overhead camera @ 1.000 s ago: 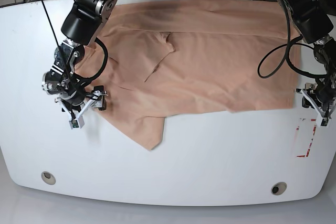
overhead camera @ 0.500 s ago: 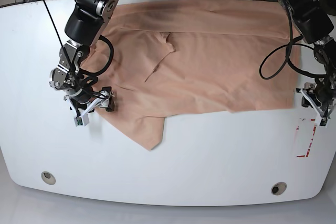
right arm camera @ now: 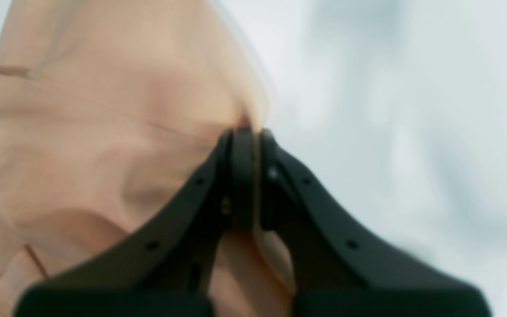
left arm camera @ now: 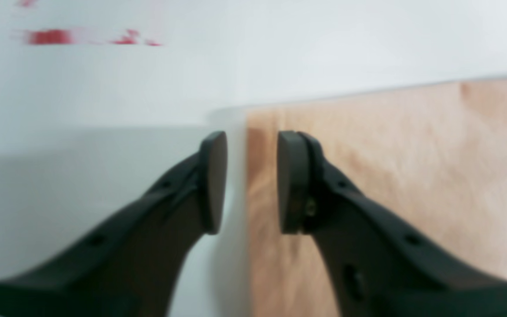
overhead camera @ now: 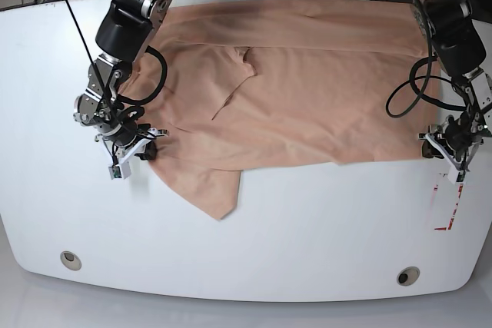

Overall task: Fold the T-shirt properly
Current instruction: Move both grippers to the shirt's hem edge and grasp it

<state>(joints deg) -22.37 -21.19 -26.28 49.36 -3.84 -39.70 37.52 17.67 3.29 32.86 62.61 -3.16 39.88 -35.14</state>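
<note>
We pinch shirt (right arm camera: 104, 132) edge, right gripper (right arm camera: 251, 145) jaws clamped for lift; left gripper (left arm camera: 247, 180) jaws spread, straddling shirt corner, ready to bite.

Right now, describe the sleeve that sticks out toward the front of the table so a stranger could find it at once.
Start at the white table and the peach T-shirt spread across its far half. Follow the shirt's near edge toward the right gripper, shut on the cloth. Just beside it, the sleeve hangs forward as a pointed flap, the only part of the shirt jutting past that straight near hem.
</note>
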